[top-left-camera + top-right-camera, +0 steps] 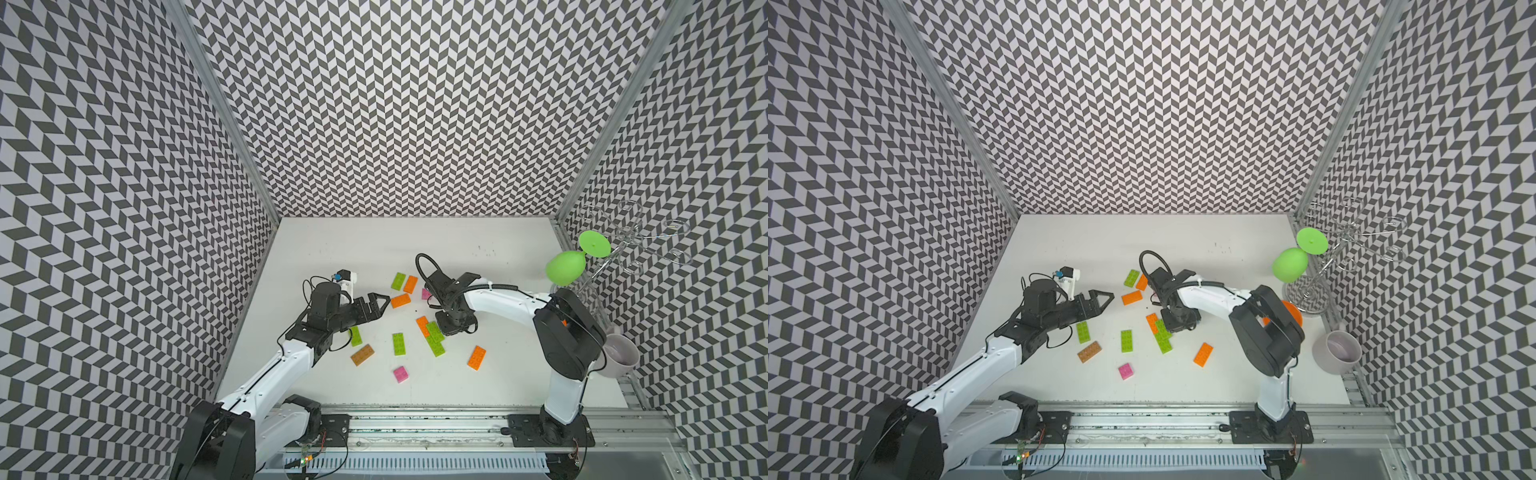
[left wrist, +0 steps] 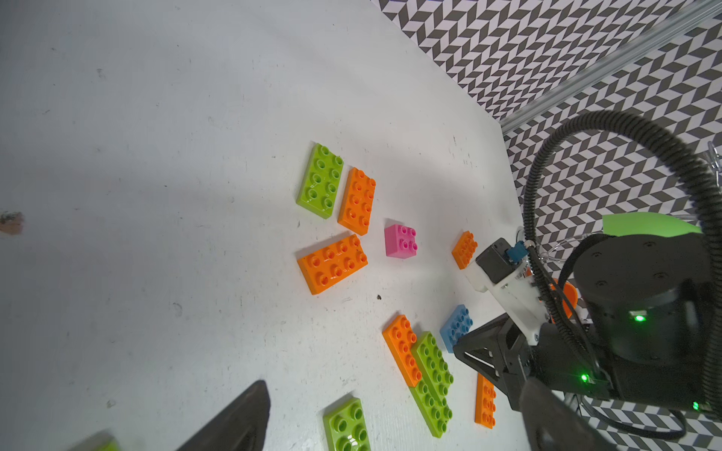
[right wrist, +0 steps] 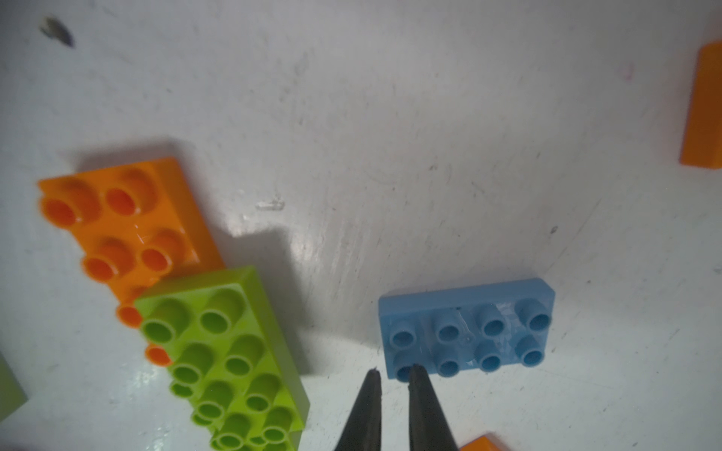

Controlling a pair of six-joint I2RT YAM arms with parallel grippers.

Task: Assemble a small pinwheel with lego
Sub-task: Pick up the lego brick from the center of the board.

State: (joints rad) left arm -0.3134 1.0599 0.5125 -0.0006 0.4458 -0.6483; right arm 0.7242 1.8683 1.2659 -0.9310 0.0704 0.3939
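Right wrist, blue brick [image 3: 467, 326] crosswise to hand [image 3: 394, 370]

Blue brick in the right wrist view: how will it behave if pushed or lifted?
The blue brick lies flat, studs up, on the white table: pushed, it would probably slide, not roll or tip. It looks like rigid moulded plastic, so likely stiff and light. Its low smooth sides may slip from a pinch.

Wide-spread left pincer [image 1: 377, 302]; nearly closed right pincer [image 3: 394, 384].
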